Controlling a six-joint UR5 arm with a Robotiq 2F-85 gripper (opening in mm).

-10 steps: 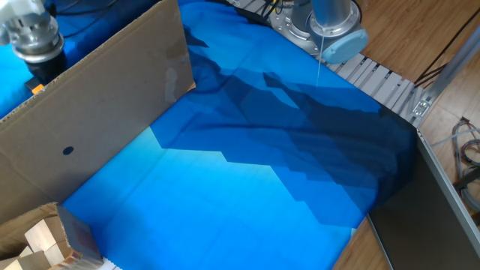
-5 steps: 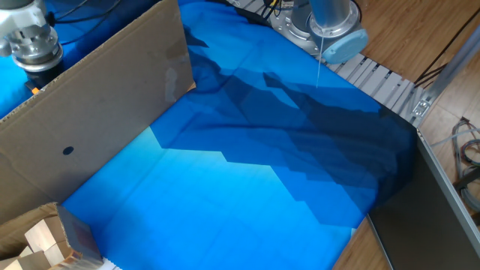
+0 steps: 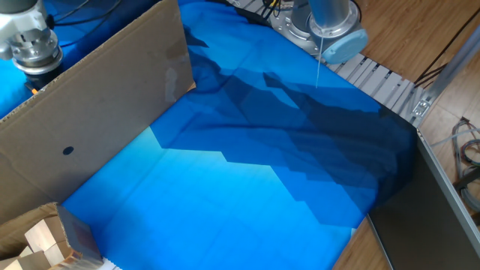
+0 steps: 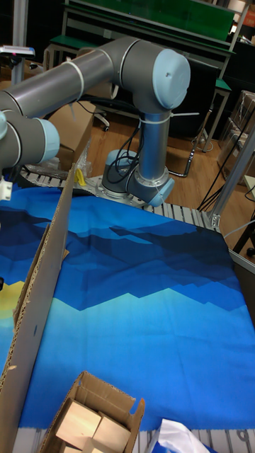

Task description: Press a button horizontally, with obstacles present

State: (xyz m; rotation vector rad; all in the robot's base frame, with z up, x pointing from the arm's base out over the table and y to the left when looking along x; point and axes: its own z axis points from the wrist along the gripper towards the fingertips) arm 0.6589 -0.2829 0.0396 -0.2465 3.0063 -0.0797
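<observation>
Because the cardboard sheet (image 3: 90, 112) stands on edge between us and the work, we see nothing of the button (image 3: 34, 88). Its facing and long axis are hidden; whether the fingers are spread we cannot tell.

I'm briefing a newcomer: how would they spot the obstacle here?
Start at the blue cloth covering the table. Along its left side stands the cardboard sheet, large, plain and brown. One tiny dark hole marks it, unlike the small box of pale wooden blocks beside it.
</observation>
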